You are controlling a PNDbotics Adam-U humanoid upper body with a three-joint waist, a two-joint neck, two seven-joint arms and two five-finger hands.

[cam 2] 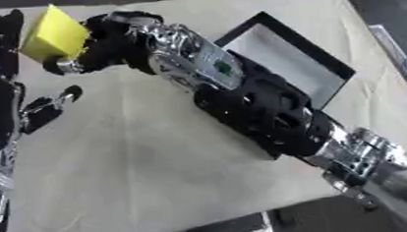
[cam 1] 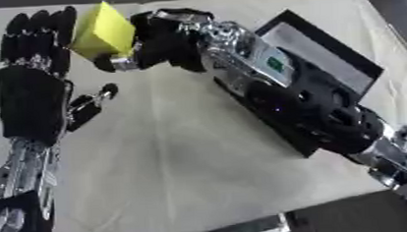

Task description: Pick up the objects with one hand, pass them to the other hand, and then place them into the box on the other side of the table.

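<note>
Two hands meet at the far left of my table [cam 1: 200, 162] in the left eye view. My right hand [cam 1: 156, 39] reaches across from the right, its fingers curled around a yellow block [cam 1: 104, 31] held above the cloth. My left hand [cam 1: 33, 71] stands upright just beside the block, index-finger side facing it, fingers straight and released, thumb sticking out lower down. The block sits between the two hands, close against the left fingers; I cannot tell if they touch. A black box [cam 1: 325, 58] with a pale floor lies on the right, partly hidden by my right forearm.

In the right eye view, the same grasp shows: block high at the left, the box's open inside plainer, my left hand mostly cut off by the edge.
</note>
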